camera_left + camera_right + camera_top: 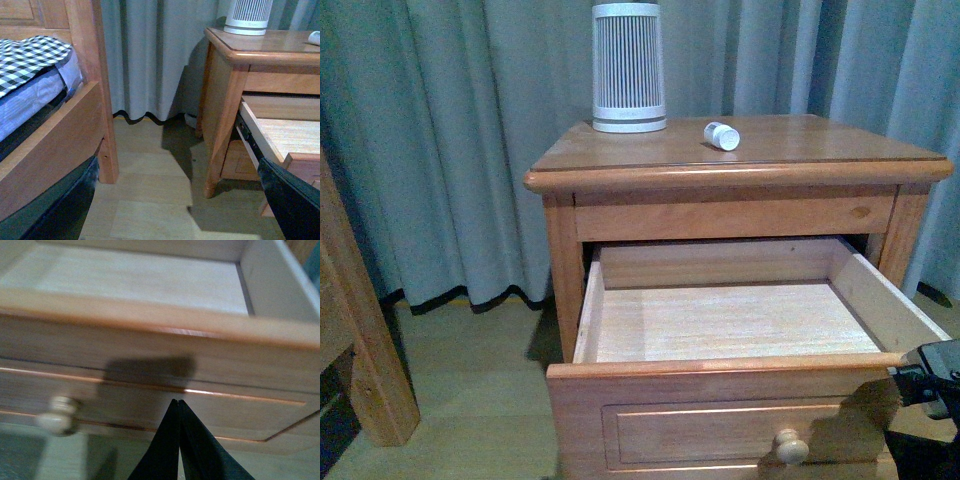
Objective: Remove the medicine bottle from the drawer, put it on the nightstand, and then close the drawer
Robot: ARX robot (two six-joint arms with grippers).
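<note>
One drawer (740,330), pulled out and empty, stood directly ahead of the right gripper (179,402), fingers pressed together near its front panel, beside the knob (59,413). Medicine bottle (722,135) lay sideways atop the nightstand (650,150), above. Left gripper's state: open.

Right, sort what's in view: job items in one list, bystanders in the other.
Job:
medicine bottle, lying on the nightstand
drawer, open and empty
right hand, shut, by the drawer front

Bystanders:
white ribbed device
curtain
bed
</note>
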